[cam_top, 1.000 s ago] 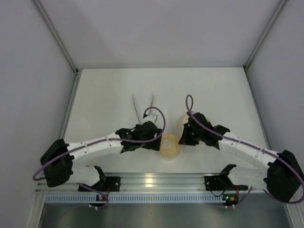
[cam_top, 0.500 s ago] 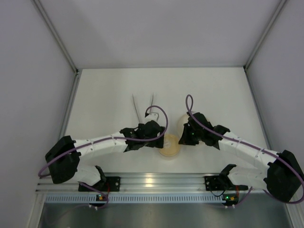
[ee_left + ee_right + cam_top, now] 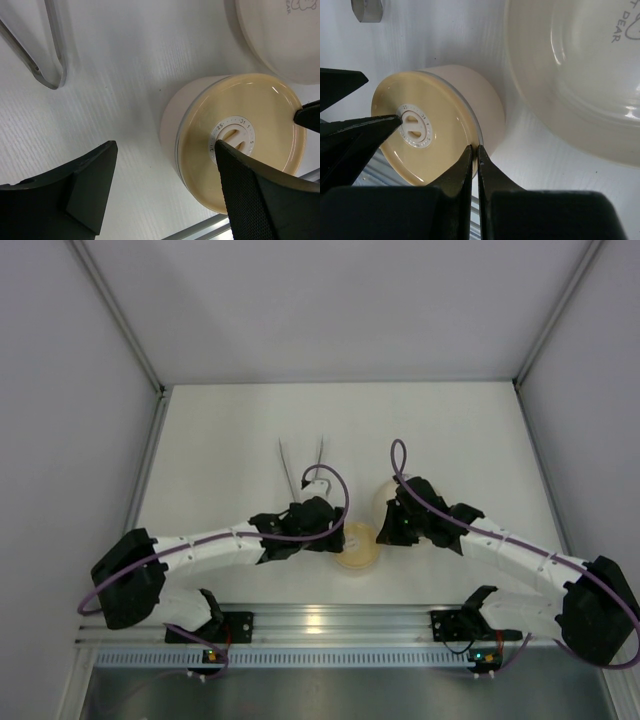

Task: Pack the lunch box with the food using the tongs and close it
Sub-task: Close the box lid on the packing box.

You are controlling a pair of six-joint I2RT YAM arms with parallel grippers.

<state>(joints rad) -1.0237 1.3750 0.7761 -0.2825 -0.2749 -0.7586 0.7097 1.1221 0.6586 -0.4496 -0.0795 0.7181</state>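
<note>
Robot test cell, lab-type: bare white surface (image 3: 220, 440) boxed by plain white panels (image 3: 330, 300) in metal framing (image 3: 115, 310); left arm (image 3: 200, 545) and right arm (image 3: 510, 552) bolted to an aluminium rail (image 3: 330, 620); lit circuit board (image 3: 210, 654) below.

Glossy tan lid (image 3: 250, 120), shiny metal tongs (image 3: 55, 40)

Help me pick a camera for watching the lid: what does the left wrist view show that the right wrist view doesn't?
Only the left wrist: both arms of the tongs running to their joined end. Only the right wrist: most of the plate's inside, and the right pincer shut near the lid's edge. Both: the lunch box with its lid on, and the left pincer reaching over the lid's dial.
</note>
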